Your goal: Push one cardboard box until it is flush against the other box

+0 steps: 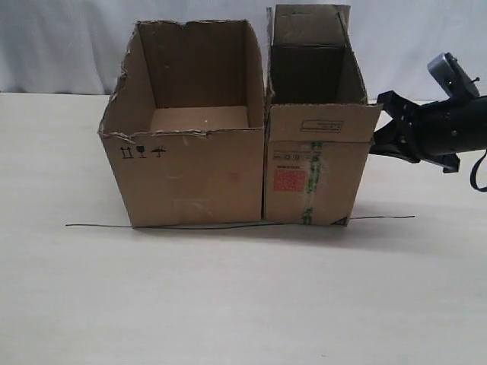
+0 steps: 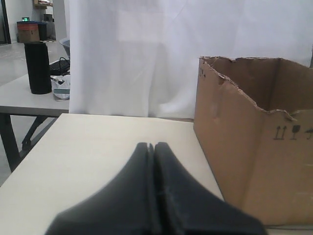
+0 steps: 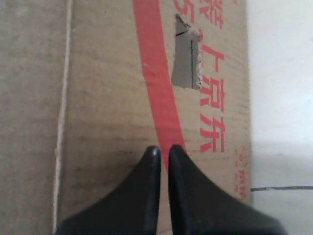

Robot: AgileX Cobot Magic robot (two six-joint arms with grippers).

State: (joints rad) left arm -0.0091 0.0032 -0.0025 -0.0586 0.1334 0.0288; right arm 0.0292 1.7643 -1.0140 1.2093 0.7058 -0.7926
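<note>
The narrow cardboard box (image 1: 316, 163), with a red label, green-striped tape and raised flaps, stands with its side against the wider other box (image 1: 190, 175); no gap shows between them. My right gripper (image 1: 375, 143) is at the narrow box's outer right wall, fingers shut and empty. In the right wrist view its tips (image 3: 164, 149) point at that wall of the cardboard box (image 3: 112, 88), with red print, close enough to touch or nearly so. My left gripper (image 2: 150, 145) is shut and empty, over bare table beside the other box (image 2: 234, 147). It is out of the exterior view.
A thin black line (image 1: 228, 225) runs across the table under the boxes' front edges, also in the right wrist view as black line (image 3: 281, 188). A white curtain (image 1: 68, 46) hangs behind. A side table with a black cylinder (image 2: 37, 67) stands past the table's edge.
</note>
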